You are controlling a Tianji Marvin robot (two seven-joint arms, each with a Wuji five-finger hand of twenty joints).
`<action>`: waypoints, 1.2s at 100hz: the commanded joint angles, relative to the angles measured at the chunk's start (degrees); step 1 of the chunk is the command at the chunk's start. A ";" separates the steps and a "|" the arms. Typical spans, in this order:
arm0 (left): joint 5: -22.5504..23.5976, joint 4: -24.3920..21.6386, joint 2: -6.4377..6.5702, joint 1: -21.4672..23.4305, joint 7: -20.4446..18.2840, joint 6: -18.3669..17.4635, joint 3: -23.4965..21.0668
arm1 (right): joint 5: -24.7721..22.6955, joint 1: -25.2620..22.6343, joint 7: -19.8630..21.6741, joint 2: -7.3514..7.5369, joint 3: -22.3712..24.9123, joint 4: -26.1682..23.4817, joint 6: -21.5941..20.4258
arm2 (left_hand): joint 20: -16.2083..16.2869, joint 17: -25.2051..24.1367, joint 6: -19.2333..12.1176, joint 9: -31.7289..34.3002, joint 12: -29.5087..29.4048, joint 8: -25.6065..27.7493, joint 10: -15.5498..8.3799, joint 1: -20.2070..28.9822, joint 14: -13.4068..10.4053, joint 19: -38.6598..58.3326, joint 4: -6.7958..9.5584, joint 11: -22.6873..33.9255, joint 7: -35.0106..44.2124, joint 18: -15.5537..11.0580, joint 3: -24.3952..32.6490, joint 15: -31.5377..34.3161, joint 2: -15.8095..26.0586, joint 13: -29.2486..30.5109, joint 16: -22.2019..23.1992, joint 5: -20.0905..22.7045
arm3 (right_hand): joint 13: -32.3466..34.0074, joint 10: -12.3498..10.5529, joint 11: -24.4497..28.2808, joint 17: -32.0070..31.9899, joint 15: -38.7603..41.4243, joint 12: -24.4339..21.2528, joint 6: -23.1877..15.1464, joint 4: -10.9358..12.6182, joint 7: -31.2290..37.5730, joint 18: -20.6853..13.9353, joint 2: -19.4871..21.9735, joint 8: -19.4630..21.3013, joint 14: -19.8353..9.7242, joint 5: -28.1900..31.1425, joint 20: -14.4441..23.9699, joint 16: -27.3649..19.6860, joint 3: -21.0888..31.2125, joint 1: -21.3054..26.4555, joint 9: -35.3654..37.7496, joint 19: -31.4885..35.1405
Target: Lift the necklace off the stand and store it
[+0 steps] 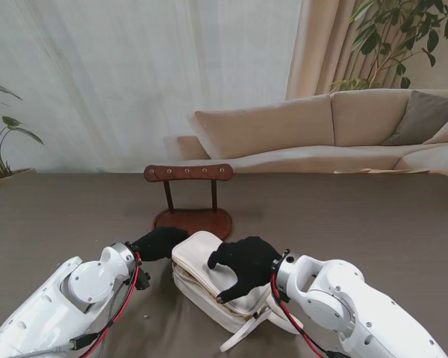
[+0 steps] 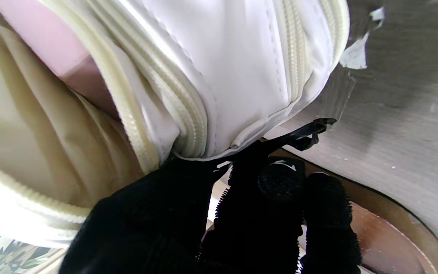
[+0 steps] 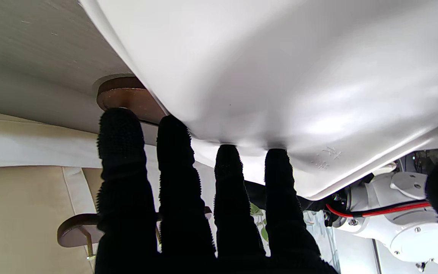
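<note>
The necklace cannot be made out anywhere, and the left hand (image 1: 158, 243) hides its fingertips behind the pouch (image 1: 201, 257).

High view from the robot stand, looking down and forward over the table (image 1: 403, 224) toward the sofa (image 1: 336, 134), both arms rising from the near corners. Left wrist view pressed right up against the white pouch (image 2: 242, 68), gazing along black fingers (image 2: 280, 190), picture flipped, wooden stand base (image 2: 386, 236) at the edge. Right wrist view equally close, flipped too, pouch (image 3: 280, 68) filling the frame. Shared by all three: pouch (image 1: 209, 276) and wooden stand (image 1: 190, 216).
</note>
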 commanded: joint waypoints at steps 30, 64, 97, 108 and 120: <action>1.75 -6.60 0.74 6.70 -3.90 3.19 -2.78 | -9.71 -1.27 -1.53 1.02 -3.29 1.36 0.68 | -1.49 0.97 -0.02 5.81 -2.04 5.89 -0.66 -0.10 2.00 2.48 -4.07 0.21 14.79 0.96 -2.06 -1.63 -5.67 3.71 -1.29 5.43 | -1.86 2.02 0.11 -23.49 -1.30 -0.44 7.99 2.17 -1.99 2.52 -5.65 -3.02 -0.63 -1.88 -0.11 -1.52 3.79 1.55 -2.66 -3.40; 4.11 -11.94 1.33 11.36 -5.17 6.17 -5.59 | -17.31 1.24 -4.77 1.93 -5.61 3.50 0.25 | -2.15 2.29 3.51 6.47 -3.39 7.47 -0.36 0.46 2.07 3.21 -4.48 0.40 16.94 1.37 -1.56 -1.84 -5.21 4.93 -1.89 3.49 | 1.94 0.07 1.42 -21.24 -0.38 -0.56 5.02 3.48 0.54 0.26 -15.52 -2.89 -2.14 0.44 -0.47 -1.68 4.91 15.33 0.08 -1.89; 6.42 -16.84 1.86 15.63 -6.73 8.31 -8.91 | -17.81 6.32 -3.72 2.09 -7.20 6.59 -0.39 | -2.65 2.35 4.62 6.12 -3.59 8.70 -0.40 1.05 1.62 3.39 -4.81 0.77 18.97 1.38 -1.70 -1.71 -4.43 4.81 -2.00 1.57 | 4.19 -3.73 1.82 -20.09 -0.08 -0.65 -0.36 3.13 1.59 -1.64 -16.11 -2.65 -4.38 0.01 -2.59 -1.42 -0.07 24.27 0.81 -0.05; 6.72 -17.44 1.98 16.16 -7.24 8.89 -9.09 | -17.54 8.02 -4.17 2.06 -7.73 7.80 -0.88 | -2.81 2.50 4.94 6.03 -3.47 9.33 -0.42 1.35 1.17 3.48 -4.94 0.86 19.63 1.39 -1.71 -1.66 -4.25 4.75 -2.03 0.82 | 4.98 -4.60 2.00 -19.48 0.25 -0.68 -1.95 3.41 1.78 -2.13 -15.25 -2.65 -5.06 -0.13 -3.21 -1.26 -3.23 26.76 1.30 0.57; 7.80 -18.40 2.23 16.96 -8.14 9.71 -9.54 | -16.82 9.46 -4.41 1.95 -7.91 8.87 -1.33 | -3.05 2.94 5.03 6.04 -2.86 10.24 -0.91 1.48 0.49 3.69 -5.15 1.40 20.68 1.22 -1.50 -1.21 -4.13 4.90 -1.91 -0.01 | 5.78 -5.11 2.27 -19.12 0.65 -0.75 -3.04 -3.55 2.24 -2.52 -25.44 -2.81 -5.65 -0.39 -4.33 -1.04 31.94 17.56 1.58 1.31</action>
